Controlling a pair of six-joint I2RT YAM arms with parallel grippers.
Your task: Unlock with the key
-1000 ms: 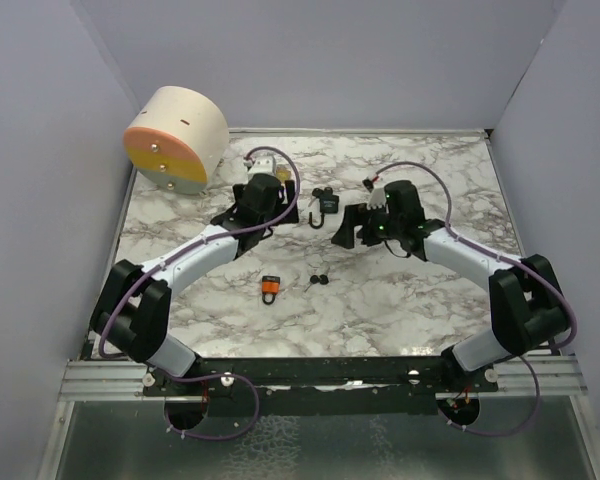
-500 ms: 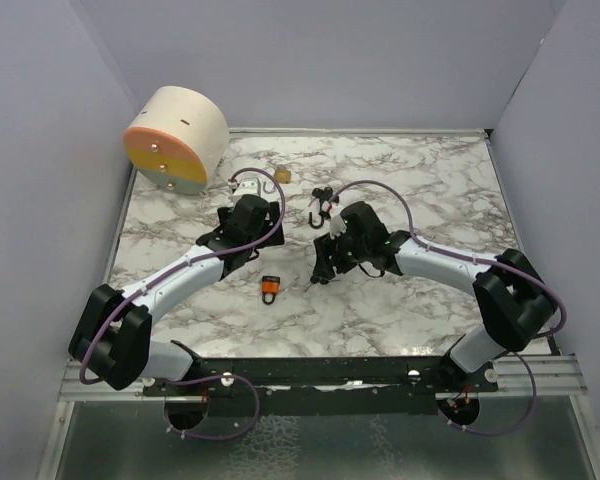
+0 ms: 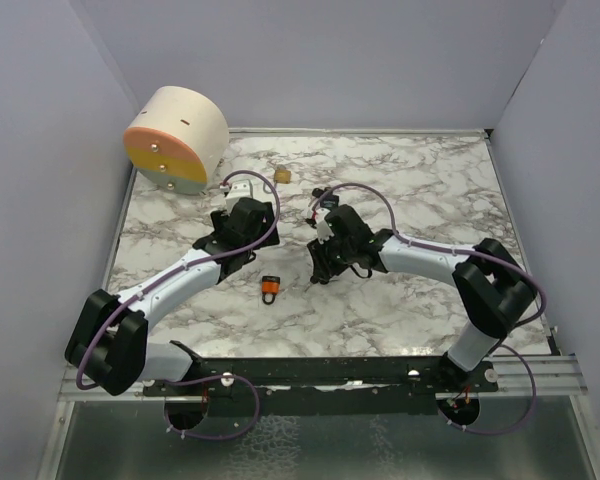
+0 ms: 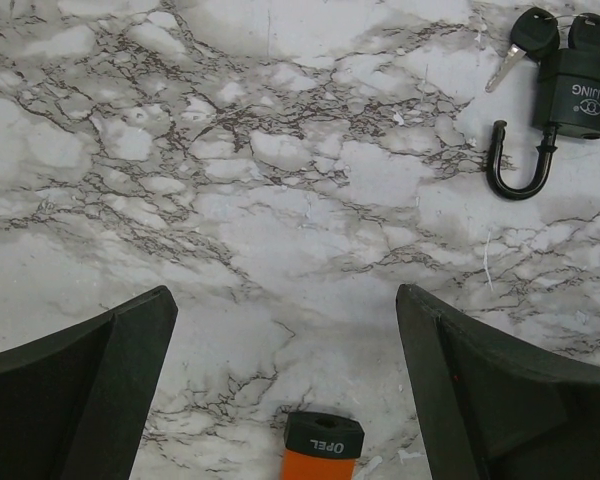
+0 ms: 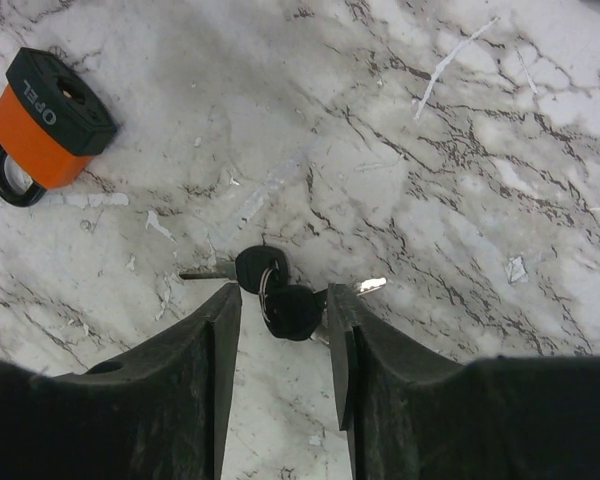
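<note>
Above the marble worktop (image 3: 430, 200), top view: an orange padlock (image 3: 270, 288) lies near the middle, between the two arms. A round drum (image 3: 177, 137) rests on its side in the far-left corner, its contents hidden.

Left wrist view: the left jaws are spread wide and hold nothing, with the orange padlock's black top just below them. Farther off lies a black padlock (image 4: 578, 92), its shackle open and its own keys (image 4: 550, 30) at its body.

Right wrist view: the right jaws are half closed and straddle the key pair (image 5: 277, 292), which lies flat on the worktop near the orange padlock. They do not pinch it yet.
</note>
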